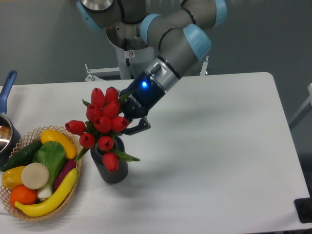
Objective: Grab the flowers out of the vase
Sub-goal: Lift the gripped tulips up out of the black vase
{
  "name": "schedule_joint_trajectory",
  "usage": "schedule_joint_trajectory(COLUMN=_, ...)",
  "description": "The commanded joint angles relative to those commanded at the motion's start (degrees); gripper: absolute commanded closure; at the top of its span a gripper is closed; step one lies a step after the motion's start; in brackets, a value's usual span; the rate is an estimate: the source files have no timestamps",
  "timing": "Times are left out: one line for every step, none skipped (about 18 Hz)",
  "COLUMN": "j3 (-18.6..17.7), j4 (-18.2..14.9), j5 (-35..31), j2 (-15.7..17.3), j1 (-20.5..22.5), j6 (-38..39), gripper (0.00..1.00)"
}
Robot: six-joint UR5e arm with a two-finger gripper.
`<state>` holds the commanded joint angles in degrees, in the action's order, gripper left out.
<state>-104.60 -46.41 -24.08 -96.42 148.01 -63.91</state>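
Gripper: the gripper (127, 126) is only partly hidden behind the flowers (101, 127); one dark finger is seen poking out to the right of the buds. It appears to be closed on the bunch, though the contact itself is hidden by the blooms.
Flowers: a bunch of red buds is seen leaning left, its lower part dipping into the vase (113, 169); one bud hangs over the vase's front rim and another reaches out toward the basket (73, 183).
Vase: it stands upright on the table (219, 146), just beside the basket's right edge.
Stage: the bunch is judged to be partly raised, with the stems not yet clear of the rim.
Risk, vase: the vase could be dragged up or tipped if the stems or leaves are wedged inside; it is small and probably light.
Risk, basket: a toppled vase would be thrown against the basket, since the two stand so close.
Risk, grip: stems could be lost from a loose bunch if only some are pinched.
Risk, snagging: the drooping bud and the leaf at the rim could be caught during a slanted pull.
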Motion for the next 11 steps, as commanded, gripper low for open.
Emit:
schedule_joint_trajectory(j3=1.1, j4=0.0, j5=0.3, j2=0.2, j1=0.1, j6=1.7, gripper=0.61)
schedule_joint_trajectory(j3=2.4, j4=0.0, j5=0.4, j2=0.4, j1=0.1, j6=3.4, gripper=0.61)
schedule_joint_trajectory(j3=3.6, j4=0.0, j5=0.4, j2=0.5, j1=0.1, j6=5.4, gripper=0.61)
schedule_joint_trajectory(j3=4.6, j4=0.1, j5=0.4, j2=0.7, j1=0.1, j6=7.0, gripper=0.61)
schedule_joint_trajectory(j3=5.4, j4=0.0, j5=0.4, j2=1.0, j1=0.1, j6=8.1, gripper=0.62)
schedule_joint_trajectory(j3=6.0, j4=0.0, j5=0.4, j2=1.2, j1=0.1, j6=8.9, gripper=0.62)
schedule_joint_trajectory(j3=6.6, j4=0.0, j5=0.4, j2=1.7, j1=0.2, j6=9.7, gripper=0.62)
schedule_joint_trajectory(j3=7.2, j4=0.0, j5=0.5, j2=1.8, j1=0.2, j6=10.7, gripper=0.62)
schedule_joint_trajectory(j3=8.0, j4=0.0, j5=0.5, j2=2.0, j1=0.4, j6=12.2, gripper=0.63)
schedule_joint_trajectory(j3=8.7, j4=0.0, j5=0.5, j2=2.3, j1=0.5, j6=13.8, gripper=0.63)
schedule_joint_trajectory(j3=9.5, j4=0.0, j5=0.4, j2=2.4, j1=0.5, j6=15.5, gripper=0.63)
